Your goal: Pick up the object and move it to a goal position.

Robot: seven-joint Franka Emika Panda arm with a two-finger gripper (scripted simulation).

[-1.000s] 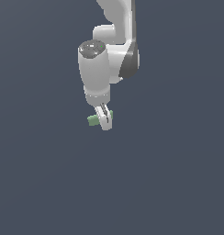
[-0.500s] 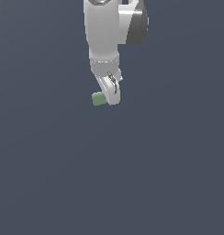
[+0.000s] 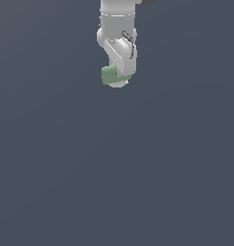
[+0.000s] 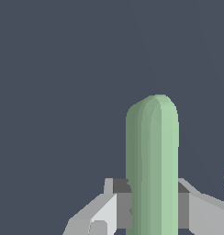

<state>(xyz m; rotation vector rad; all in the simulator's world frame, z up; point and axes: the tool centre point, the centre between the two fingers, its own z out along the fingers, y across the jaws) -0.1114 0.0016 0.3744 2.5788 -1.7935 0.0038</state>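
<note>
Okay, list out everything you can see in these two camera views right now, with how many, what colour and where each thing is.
Green rod: one, light green, matte with a rounded end, clamped between the tool's two fingers in the wrist view; in the exterior view it sticks out at the arm's lower end, near the top of the picture.
Background surface: one, plain dark blue-grey, filling the rest of both views; nothing else shows on it.
Robot arm: one, white with dark joints, coming down from the exterior view's top edge.
Tool: one, white and grey, shut on the green rod, a finger pressed to each side.
</note>
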